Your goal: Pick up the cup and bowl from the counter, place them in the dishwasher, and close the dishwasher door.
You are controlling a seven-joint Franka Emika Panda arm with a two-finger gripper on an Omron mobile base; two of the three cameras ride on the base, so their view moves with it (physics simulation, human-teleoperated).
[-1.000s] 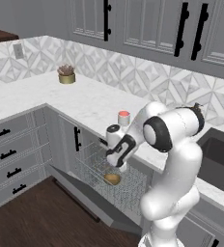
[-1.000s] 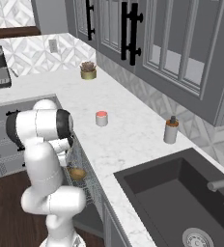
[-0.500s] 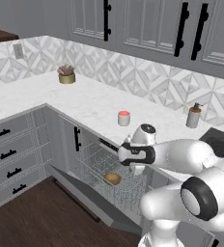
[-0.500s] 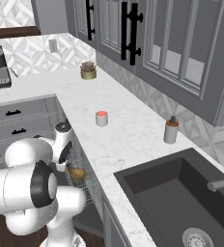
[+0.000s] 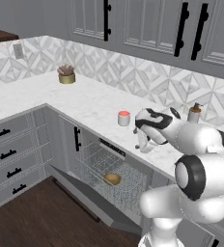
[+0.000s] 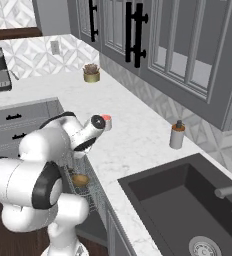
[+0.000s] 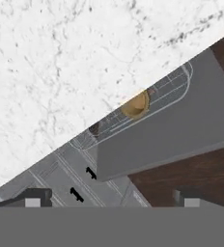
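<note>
Gripper (image 5: 142, 144) up from the silver wire dishwasher rack (image 5: 95, 161), now over white marble counter (image 5: 90, 103), wide, empty; tan wooden bowl (image 5: 112, 179) racked, red-topped white cup (image 5: 124, 117) next.

The surface (image 5: 90, 103) looks like polished white marble with thin grey veins, smooth and a little glossy. The bowl (image 5: 112, 179) has a warm tan wooden look with a soft shine, and it lies in a rack (image 5: 92, 161) of thin silver metal wire. The dishwasher door (image 5: 87, 195) is a flat matt grey panel, like painted metal. The cup (image 5: 124, 118) looks like smooth white plastic or ceramic with a pink-red top. The floor (image 5: 32, 217) shows dark brown wood with fine grain. The wall tiles (image 5: 133, 72) are pale and smooth with a grey diamond pattern. The cabinets (image 5: 12, 149) are matt grey with black handles.
</note>
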